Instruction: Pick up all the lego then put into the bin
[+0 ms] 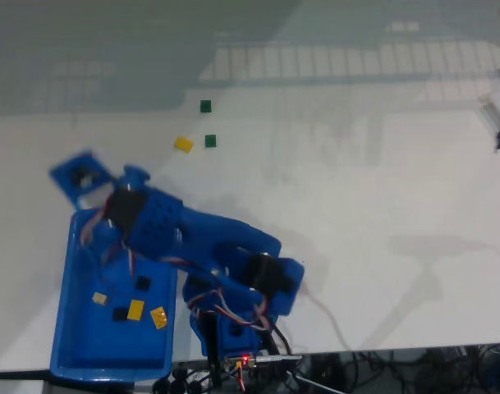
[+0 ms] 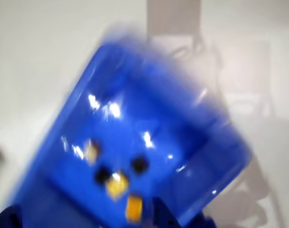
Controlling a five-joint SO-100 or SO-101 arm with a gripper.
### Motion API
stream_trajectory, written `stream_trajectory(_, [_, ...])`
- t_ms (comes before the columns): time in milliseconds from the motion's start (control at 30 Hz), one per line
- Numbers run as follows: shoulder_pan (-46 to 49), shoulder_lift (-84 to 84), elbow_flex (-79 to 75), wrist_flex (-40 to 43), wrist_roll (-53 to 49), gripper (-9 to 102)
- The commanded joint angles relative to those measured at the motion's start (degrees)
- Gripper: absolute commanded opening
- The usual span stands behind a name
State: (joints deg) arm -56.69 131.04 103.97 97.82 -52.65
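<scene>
White tabletop is filling the fixed view, with reflected window panes lying across its far half. The gripper is hanging over the far end of the blue bin, near the view's left edge; its fingers are apart, though whether they are still moving cannot be told, since the fixed view is too coarse and the wrist view is smeared by motion blur. Directly beneath it, the bin is lying with its long axis running from the arm's base toward the far side of the table. Inside, a cluster of bricks is resting near the close end: a yellow lego, a second yellow one, a tan one and two black ones. The wrist view is showing the same cluster, blurred, against the bin floor.

Outward from the gripper, three bricks are waiting on the bare table: a yellow brick, a dark green brick just beside it, and another green brick farther off. All three are lying beyond the bin and to the gripper's right in the fixed view, so the next reach probably calls for swinging rightward and extending away from the base.
</scene>
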Motion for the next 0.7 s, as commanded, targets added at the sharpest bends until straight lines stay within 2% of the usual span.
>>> stream_trajectory(0, [20.21,-5.01,-8.79,-5.63,0.18,37])
stream_trajectory(133, [40.17,-13.54,-11.78,-13.8,-1.76,37])
stream_trajectory(267, [51.68,-19.95,-9.58,-21.97,-6.42,37])
stream_trajectory(467, [59.5,-27.77,-5.98,-31.55,-11.51,37])
stream_trajectory(667, [62.05,-35.07,-5.8,-32.7,-15.12,35])
